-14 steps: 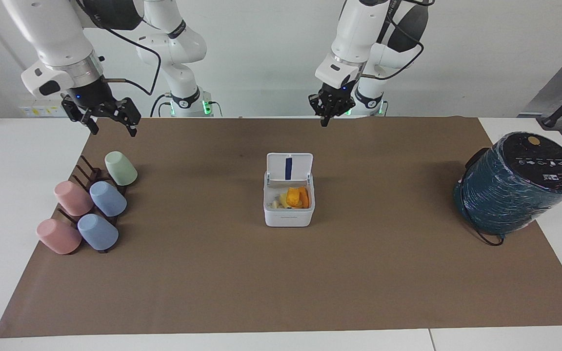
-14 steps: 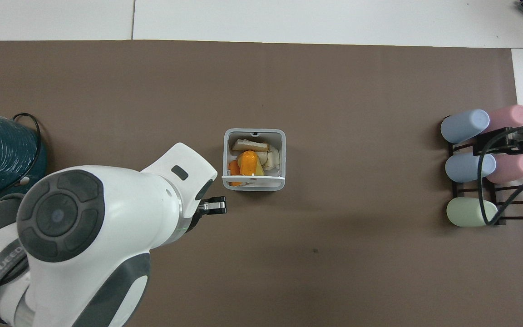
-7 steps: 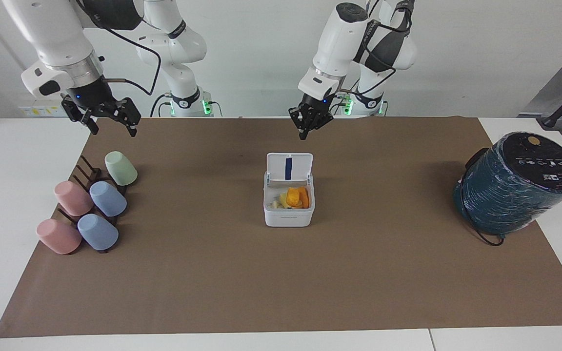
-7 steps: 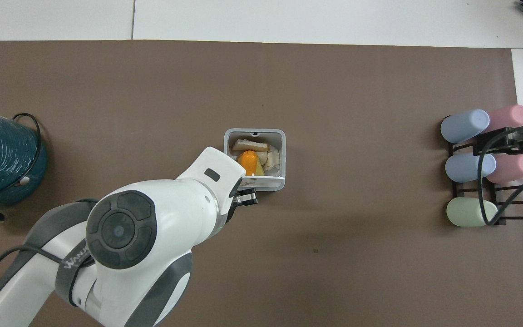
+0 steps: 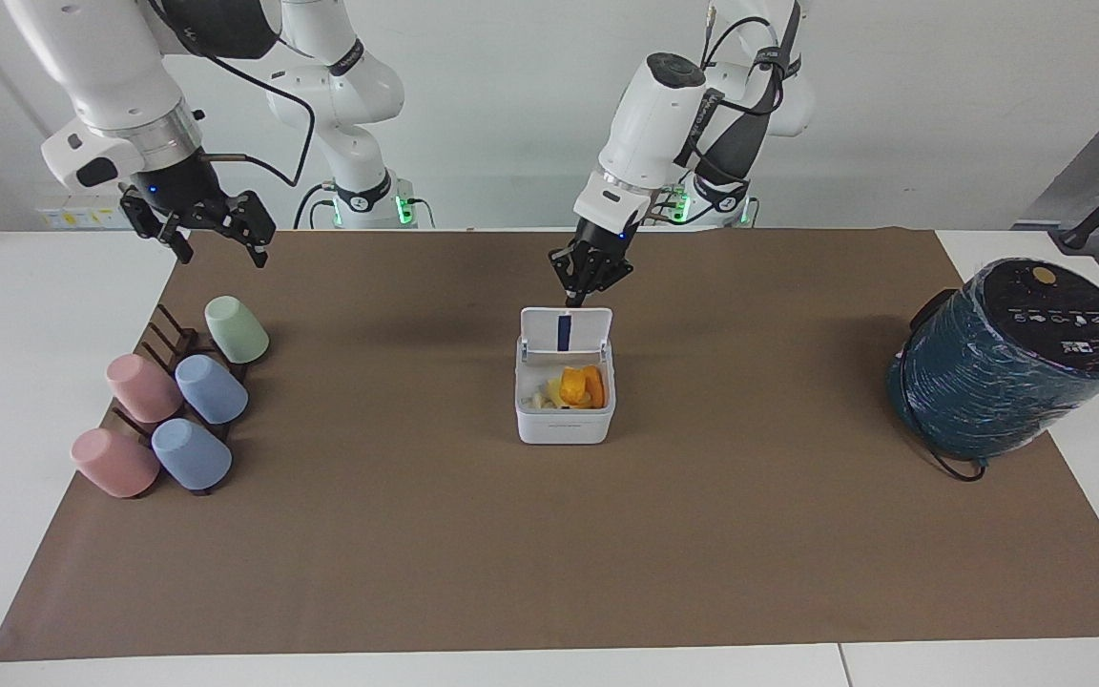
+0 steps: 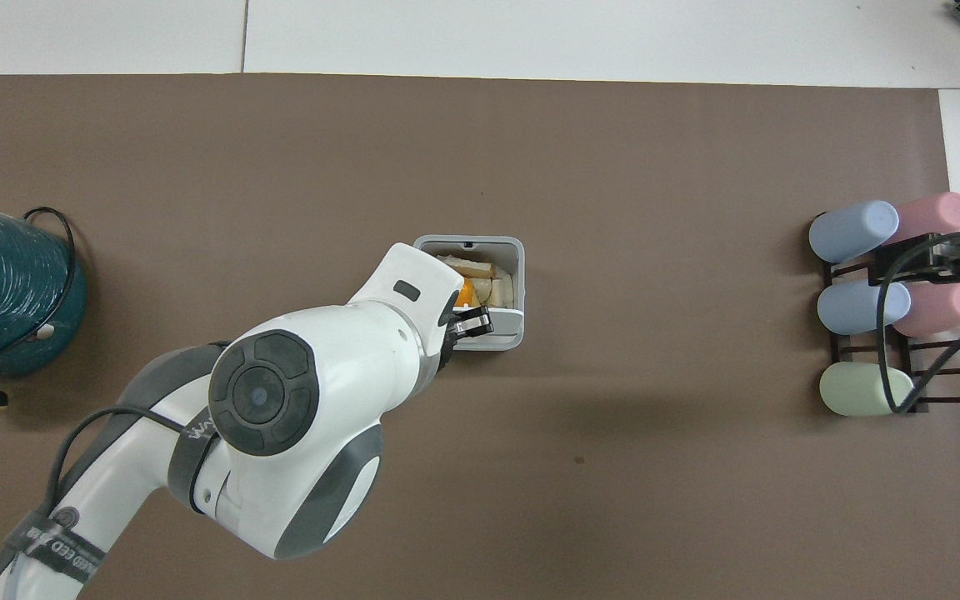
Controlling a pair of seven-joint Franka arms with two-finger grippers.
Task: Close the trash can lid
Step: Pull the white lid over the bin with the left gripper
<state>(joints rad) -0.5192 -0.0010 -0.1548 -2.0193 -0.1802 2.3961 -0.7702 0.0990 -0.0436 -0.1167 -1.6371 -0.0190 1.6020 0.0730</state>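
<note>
Lab: two robot arms (image 5: 664, 105), papered table (image 5: 416, 534)

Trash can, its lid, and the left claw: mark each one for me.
trash can (image 5: 564, 426), facing view, front wall
lid (image 5: 588, 329), facing view, white inner face beside the blue strip
left claw (image 5: 573, 301), facing view, shut fingertips at the lid's top edge

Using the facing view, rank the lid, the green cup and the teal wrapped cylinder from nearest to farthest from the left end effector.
1. The lid: directly under the shut left end effector, standing open on the trash can.
2. The teal wrapped cylinder: at the left arm's end of the table.
3. The green cup: on the rack at the right arm's end.
</note>
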